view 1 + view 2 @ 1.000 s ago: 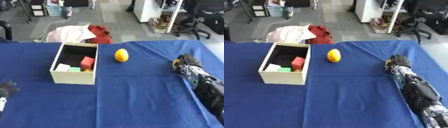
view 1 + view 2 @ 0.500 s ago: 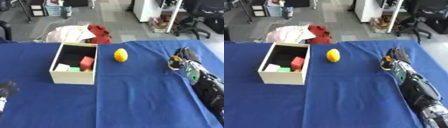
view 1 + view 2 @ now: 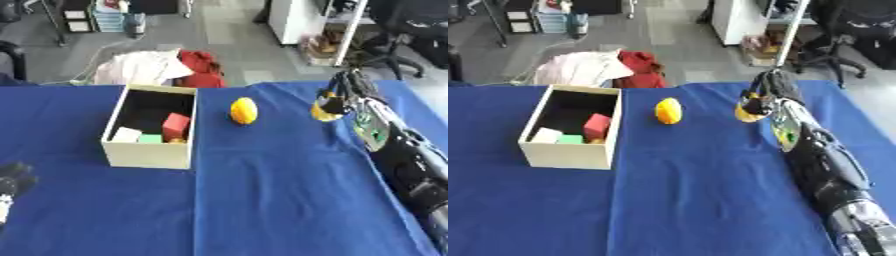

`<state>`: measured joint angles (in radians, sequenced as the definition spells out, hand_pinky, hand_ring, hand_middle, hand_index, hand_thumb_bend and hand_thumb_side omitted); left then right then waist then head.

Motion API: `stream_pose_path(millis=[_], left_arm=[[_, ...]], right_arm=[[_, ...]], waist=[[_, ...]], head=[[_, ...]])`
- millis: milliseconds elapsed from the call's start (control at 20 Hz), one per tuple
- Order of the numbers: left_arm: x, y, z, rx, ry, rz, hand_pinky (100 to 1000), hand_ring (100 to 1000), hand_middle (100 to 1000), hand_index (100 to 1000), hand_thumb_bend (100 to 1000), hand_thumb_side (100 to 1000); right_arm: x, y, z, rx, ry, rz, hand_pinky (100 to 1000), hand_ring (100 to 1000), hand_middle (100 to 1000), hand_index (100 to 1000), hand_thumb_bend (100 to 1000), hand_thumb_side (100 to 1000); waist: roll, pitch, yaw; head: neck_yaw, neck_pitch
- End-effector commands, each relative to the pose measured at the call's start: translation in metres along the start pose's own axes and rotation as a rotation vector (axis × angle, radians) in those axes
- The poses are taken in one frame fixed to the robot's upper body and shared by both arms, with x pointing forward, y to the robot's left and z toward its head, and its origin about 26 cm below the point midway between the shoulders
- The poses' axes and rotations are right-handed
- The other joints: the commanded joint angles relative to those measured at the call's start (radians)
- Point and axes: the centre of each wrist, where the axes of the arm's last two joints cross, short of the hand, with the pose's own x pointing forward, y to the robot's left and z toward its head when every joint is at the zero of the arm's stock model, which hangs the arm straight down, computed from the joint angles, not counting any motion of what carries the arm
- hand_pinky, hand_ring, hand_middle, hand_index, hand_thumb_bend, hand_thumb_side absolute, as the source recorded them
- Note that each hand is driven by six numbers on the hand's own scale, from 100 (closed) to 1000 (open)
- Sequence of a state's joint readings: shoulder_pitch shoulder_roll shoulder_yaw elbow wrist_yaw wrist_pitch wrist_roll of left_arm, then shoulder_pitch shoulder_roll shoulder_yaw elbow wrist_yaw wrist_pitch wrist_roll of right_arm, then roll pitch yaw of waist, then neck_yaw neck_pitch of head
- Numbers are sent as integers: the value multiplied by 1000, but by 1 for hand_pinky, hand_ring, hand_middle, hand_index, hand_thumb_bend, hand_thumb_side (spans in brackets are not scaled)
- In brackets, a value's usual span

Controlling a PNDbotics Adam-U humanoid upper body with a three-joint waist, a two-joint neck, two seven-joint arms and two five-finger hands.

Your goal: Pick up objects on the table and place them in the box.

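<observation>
Blue table (image 3: 262,200): right hand (image 3: 343,92) clasps yellow object (image 3: 325,114).

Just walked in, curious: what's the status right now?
Right hand curled round a small yellow object, lifted. Left hand idle, lower left. Yellow-orange oval object on blue tablecloth beside open cream box. Path clear.

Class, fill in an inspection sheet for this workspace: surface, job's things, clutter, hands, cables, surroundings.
Surface: blue cloth covers the table.
Job's things: open box holds a red block and pale and green pieces; yellow object lies right of it.
Clutter: nothing seen.
Hands: right hand curled round a second yellow thing; left hand rests at the lower left edge.
Cables: a thin one on the floor behind.
Surroundings: bundled cloths on the floor behind, office chair.
</observation>
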<state>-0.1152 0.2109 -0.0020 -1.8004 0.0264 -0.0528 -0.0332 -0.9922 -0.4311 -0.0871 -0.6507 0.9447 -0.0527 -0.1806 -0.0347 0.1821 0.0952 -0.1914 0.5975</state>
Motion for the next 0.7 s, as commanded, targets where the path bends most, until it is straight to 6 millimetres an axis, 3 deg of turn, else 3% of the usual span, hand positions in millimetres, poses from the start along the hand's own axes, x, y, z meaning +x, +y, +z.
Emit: stream_pose_path(millis=[50, 350, 450, 500, 550, 600, 650, 700], left_arm=[[6, 5, -3, 0, -23, -13, 889, 763, 753, 826, 120, 642], [7, 3, -4, -6, -28, -8, 889, 762, 753, 826, 122, 641], [7, 4, -5, -5, -30, -9, 889, 762, 753, 826, 123, 641], [7, 4, -5, -4, -30, -10, 889, 761, 753, 826, 123, 640], [7, 4, -5, -3, -30, -10, 889, 761, 753, 826, 123, 640], [7, 4, -5, -2, -29, -11, 889, 761, 753, 826, 124, 640], [7, 5, -4, -1, -28, -12, 889, 761, 753, 826, 124, 640], [7, 5, -4, -1, -28, -12, 889, 761, 753, 826, 124, 640]], right_arm=[[27, -21, -13, -37, -102, -16, 199, 258, 249, 488, 100, 254], [72, -24, -19, -21, -250, -74, 202, 260, 250, 489, 100, 270], [78, -26, -19, -9, -288, -52, 263, 304, 295, 534, 100, 242], [78, -26, -18, 12, -307, -28, 407, 418, 450, 650, 100, 215], [76, -25, -18, 49, -327, 0, 455, 460, 506, 718, 100, 205], [71, -23, -17, 103, -341, 38, 642, 661, 753, 906, 100, 201], [64, -21, -16, 168, -347, 84, 726, 764, 844, 970, 100, 209], [55, -20, -15, 223, -334, 119, 757, 796, 880, 990, 100, 212]], waist=[[1, -31, 3], [-1, -29, 13], [-2, -29, 16], [-2, -29, 16], [-3, -29, 16], [-4, -30, 16], [-5, -31, 14], [-6, -32, 12]], head=[[-7, -6], [-14, -11], [-16, -13], [-15, -13], [-14, -14], [-13, -14], [-11, -14], [-9, -14]])
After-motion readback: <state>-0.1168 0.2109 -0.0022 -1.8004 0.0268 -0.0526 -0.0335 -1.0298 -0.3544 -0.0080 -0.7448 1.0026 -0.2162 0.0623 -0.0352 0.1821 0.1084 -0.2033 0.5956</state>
